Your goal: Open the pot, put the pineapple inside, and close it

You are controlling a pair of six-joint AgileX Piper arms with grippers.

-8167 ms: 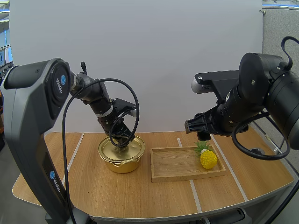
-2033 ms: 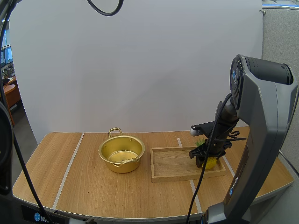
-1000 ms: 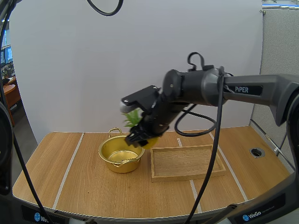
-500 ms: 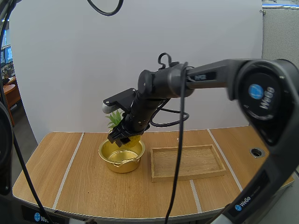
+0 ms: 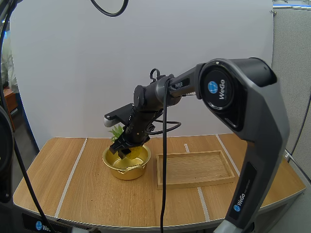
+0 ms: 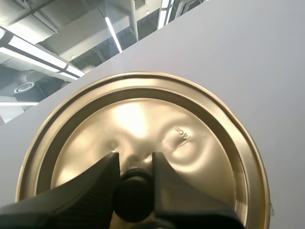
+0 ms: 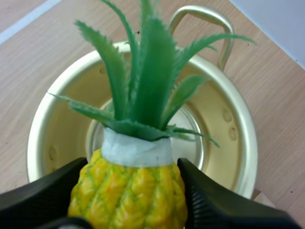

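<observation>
Over the wooden surface (image 5: 92, 194), the high view has your right arm stretched across to the gold pot (image 5: 127, 171). Your right tool (image 5: 124, 147) hangs at the pot's open mouth, clamped on the pineapple (image 5: 116, 131), whose green leaves jut toward ten o'clock of the tool. At three o'clock of the pot, just beside it, lies the wooden tray (image 5: 194, 169).

From the left wrist camera, your left tool (image 6: 135, 164) pinches the black knob (image 6: 135, 198) of the gold lid (image 6: 152, 129). One finger is at nine o'clock of the knob and the other at three o'clock, with the round lid spreading beyond them.

From the right wrist camera, the right tool's fingers (image 7: 47, 191) press the pineapple's yellow body from nine and three o'clock. The fruit hangs over the pot's hollow, its leaves fanning out above the pot's floor. The looped handle (image 7: 200, 14) stands on the rim beyond the leaves. You cannot tell here whether the fruit's base has passed below the rim.
</observation>
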